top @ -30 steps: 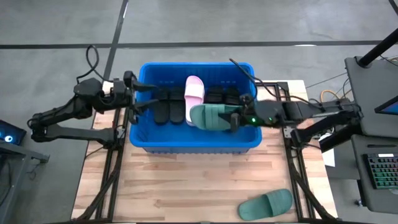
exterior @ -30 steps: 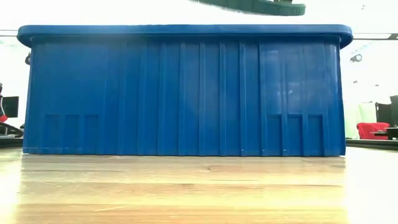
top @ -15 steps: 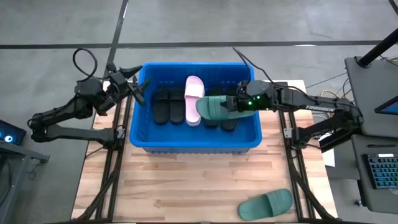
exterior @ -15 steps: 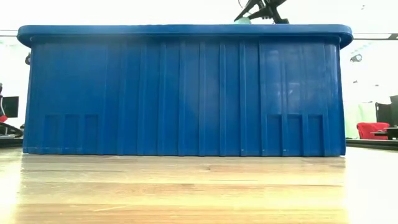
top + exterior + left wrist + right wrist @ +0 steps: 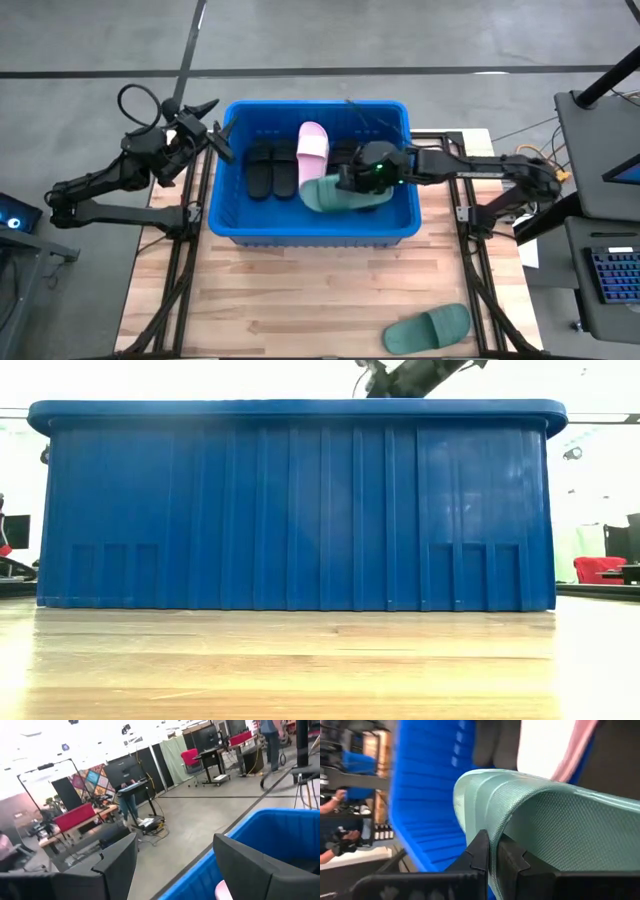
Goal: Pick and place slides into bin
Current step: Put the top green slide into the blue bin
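The blue bin (image 5: 220,215) stands mid-table and fills the low view (image 5: 300,510). In it lie black slides (image 5: 272,170), a pink slide (image 5: 313,145) and more black slides (image 5: 352,153). My right gripper (image 5: 354,182) reaches in from the bin's right side and is shut on a green slide (image 5: 330,194), which lies over the pink slide's near end. A second green slide (image 5: 428,327) lies flat on the table's near right. My left gripper (image 5: 218,130) is open and empty at the bin's far left corner, above the rim. My right gripper pinches the edge of the green slide's arched, textured strap (image 5: 492,827) between its two fingers (image 5: 479,851). It comes in from the table's right, slanting down into the bin. Whether the slide rests on the slides beneath it, I cannot tell.
The bin's thick rim (image 5: 300,407) and high walls hide its inside from the low view, where only my right arm (image 5: 410,374) shows above it. Bare wooden table (image 5: 300,300) lies near the bin. A keyboard (image 5: 612,275) sits off the table's right.
My right gripper has carried the green slide from the bin's near right toward the far side, then left and down below the rim. The slide, seen above the rim a second ago, is now inside the bin. My left gripper has drawn back from over the bin toward the far left.
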Tool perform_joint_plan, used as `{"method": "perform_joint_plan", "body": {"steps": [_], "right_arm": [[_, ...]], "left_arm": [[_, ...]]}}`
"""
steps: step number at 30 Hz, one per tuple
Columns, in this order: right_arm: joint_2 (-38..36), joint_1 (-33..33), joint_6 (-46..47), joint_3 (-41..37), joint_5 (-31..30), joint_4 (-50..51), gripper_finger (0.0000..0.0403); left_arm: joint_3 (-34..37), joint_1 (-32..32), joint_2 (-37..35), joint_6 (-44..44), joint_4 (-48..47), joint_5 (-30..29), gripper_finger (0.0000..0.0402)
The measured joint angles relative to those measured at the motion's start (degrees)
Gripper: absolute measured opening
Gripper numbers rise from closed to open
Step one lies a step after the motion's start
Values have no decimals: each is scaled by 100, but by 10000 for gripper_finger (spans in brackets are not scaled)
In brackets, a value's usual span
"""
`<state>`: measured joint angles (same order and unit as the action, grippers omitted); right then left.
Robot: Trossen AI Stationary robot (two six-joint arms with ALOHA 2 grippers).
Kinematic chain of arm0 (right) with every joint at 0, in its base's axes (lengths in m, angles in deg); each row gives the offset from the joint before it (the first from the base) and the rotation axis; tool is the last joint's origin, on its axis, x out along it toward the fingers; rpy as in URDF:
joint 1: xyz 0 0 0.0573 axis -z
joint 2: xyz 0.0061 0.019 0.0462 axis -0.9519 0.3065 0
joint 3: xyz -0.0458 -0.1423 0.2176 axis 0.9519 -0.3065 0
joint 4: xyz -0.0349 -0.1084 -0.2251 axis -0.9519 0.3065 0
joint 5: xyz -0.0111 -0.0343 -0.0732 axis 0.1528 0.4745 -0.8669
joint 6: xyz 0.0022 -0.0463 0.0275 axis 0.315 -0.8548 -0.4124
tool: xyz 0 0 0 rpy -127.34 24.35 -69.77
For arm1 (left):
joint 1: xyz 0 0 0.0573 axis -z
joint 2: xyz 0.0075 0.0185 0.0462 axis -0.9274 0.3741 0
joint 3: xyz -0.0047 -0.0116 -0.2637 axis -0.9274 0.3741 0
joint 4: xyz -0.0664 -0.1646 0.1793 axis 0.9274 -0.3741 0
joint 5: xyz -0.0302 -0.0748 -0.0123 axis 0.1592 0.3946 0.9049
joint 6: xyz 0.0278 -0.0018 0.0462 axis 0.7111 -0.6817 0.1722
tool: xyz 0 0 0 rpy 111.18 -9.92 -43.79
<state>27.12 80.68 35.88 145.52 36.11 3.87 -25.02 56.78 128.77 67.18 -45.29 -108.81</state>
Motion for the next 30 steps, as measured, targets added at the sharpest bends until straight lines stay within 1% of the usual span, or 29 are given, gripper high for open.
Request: {"method": "perform_joint_plan", "body": {"steps": [3, 7, 12, 14, 17, 21, 27, 30], "right_arm": [[320, -15, 282, 40, 249, 22, 11], [545, -39, 564, 41, 420, 68, 11], [634, -39, 789, 36, 597, 843, 11], [600, -39, 800, 34, 597, 1213, 11], [545, -24, 805, 32, 595, 1505, 11], [567, -26, 981, 32, 593, 1519, 11], [809, -28, 1410, 17, 553, 1461, 11], [962, 7, 1491, 15, 557, 1118, 11]], "left_arm": [[0, 0, -6, 308, 0, -14, 244], [-3, 0, -26, 593, 4, -53, 244], [-1, 0, -90, 683, 25, -89, 244], [0, 0, -135, 866, 7, -95, 244], [0, 0, -179, 973, 28, -120, 244], [0, 0, -217, 1055, 23, -118, 244], [19, 0, -313, 1067, -8, -116, 244], [17, 0, -429, 1066, 4, -116, 244]]}}
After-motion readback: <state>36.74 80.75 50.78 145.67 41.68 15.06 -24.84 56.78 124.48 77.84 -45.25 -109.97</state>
